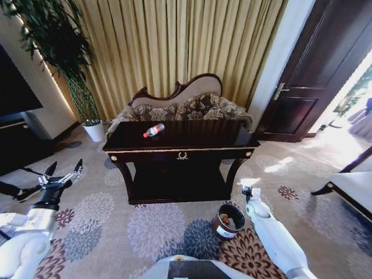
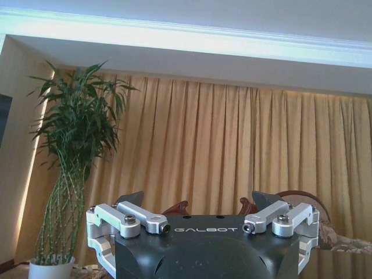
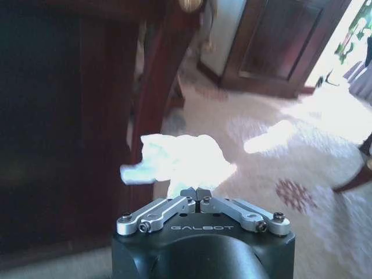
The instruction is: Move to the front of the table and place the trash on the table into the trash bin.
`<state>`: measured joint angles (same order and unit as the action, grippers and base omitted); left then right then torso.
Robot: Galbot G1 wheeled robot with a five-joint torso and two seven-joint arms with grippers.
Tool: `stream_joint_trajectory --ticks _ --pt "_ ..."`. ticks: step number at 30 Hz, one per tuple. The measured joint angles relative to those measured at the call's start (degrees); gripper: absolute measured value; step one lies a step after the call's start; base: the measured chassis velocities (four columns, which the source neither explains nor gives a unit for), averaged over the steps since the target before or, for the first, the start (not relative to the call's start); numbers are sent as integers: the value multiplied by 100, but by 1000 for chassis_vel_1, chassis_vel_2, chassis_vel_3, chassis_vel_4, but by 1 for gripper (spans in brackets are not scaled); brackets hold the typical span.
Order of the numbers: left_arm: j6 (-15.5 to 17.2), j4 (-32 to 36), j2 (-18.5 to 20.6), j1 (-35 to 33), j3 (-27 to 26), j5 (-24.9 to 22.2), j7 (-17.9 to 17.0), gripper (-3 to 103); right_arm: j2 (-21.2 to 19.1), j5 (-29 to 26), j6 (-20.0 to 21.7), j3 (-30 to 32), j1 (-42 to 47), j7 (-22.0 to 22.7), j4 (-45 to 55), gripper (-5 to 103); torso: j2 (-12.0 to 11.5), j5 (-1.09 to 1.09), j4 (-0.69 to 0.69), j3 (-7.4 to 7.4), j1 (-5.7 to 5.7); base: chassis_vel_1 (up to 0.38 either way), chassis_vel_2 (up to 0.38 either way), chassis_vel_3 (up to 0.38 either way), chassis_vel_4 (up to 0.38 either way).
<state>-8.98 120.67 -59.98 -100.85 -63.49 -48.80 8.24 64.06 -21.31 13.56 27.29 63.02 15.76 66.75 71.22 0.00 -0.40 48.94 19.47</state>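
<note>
Your right claw [image 3: 196, 193] is pinching crumpled white paper [image 3: 177, 164] beside the surface's leg; from the head camera that paper is visible, and you are seeing the claw [image 1: 246, 190] hanging just above the trash bin [image 1: 227, 221]. The bottle [image 1: 154, 130] is lying on the surface [image 1: 192, 137], its long axis slanting, red cap toward the robot's left. Your left claw [image 1: 63, 168] is hovering spread wide, well left.

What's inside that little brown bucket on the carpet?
In the trash bin, some orange-brown scraps lie at the bottom. Its near wall hides the rest, so anything more is covered.
</note>
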Motion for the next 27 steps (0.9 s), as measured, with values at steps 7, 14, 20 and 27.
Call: stream_joint_trajectory --ticks 7,14,20,27 --pt "-12 -15 13 15 10 -27 11 100 293 575 -46 232 280 -218 -284 0 -3 2 -2 1 5 0 0 0 0" --pt "-15 -27 20 26 30 -36 28 100 527 817 -50 313 388 -208 -122 16 -2 0 0 1 3 0 0 0 0" --pt "-17 -18 65 26 -7 -108 29 100 609 860 -44 296 419 -101 73 37 -2 0 0 1 4 0 0 0 0" --pt "-21 -9 53 28 -13 -119 29 100 618 873 -46 282 443 -29 220 59 -2 1 -1 1 3 0 0 0 0"
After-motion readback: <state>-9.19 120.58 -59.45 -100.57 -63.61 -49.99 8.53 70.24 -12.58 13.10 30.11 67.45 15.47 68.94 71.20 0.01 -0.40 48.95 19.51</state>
